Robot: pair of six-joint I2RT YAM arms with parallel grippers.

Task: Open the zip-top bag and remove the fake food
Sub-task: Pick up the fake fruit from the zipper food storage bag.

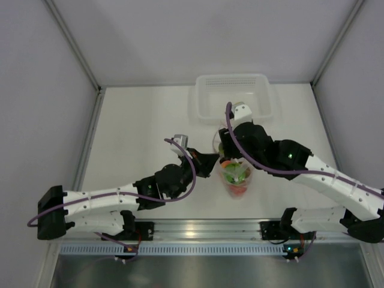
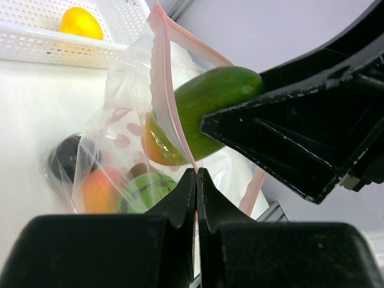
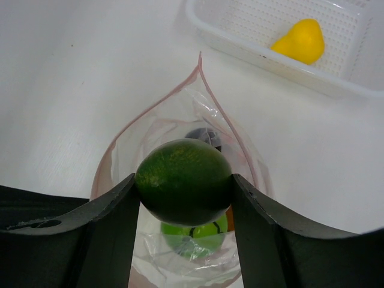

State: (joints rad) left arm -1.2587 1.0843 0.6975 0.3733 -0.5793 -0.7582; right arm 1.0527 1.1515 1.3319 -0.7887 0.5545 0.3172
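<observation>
bag: clear zip bag (image 1: 235,174) stands upright on table (image 1: 138,132), mid-table, on near side of tray, not touching it. Mouth faces up and gapes open; pink zip strip forms a pointed oval in R wrist view.
L gripper: (image 2: 196,180) jaws together, pinched on the bag's pink zip edge at its near side; strip runs straight into the closed tips. Holds that side of the mouth up.
R gripper: (image 3: 184,195) comes in from above the bag, jaws clamped on mango, one finger on each flank.
mango: (image 3: 183,180) green on top, orange at low end. Sits at the bag mouth; in L wrist view its orange end shows behind the near bag wall, green end sticks out past the strip. Can't tell if it's fully clear of the bag.
fruit in bag: green one w/ black marks (image 3: 207,231) at bottom, right under mango; dark purple one (image 2: 66,157) at the far bottom corner; peach-orange one (image 2: 99,189) beside the green. Others too blurred to tell.
tray: white perforated tray (image 3: 240,51) at far side of table.
yellow fruit: (image 3: 300,41) lies inside tray, alone there as far as seen.
</observation>
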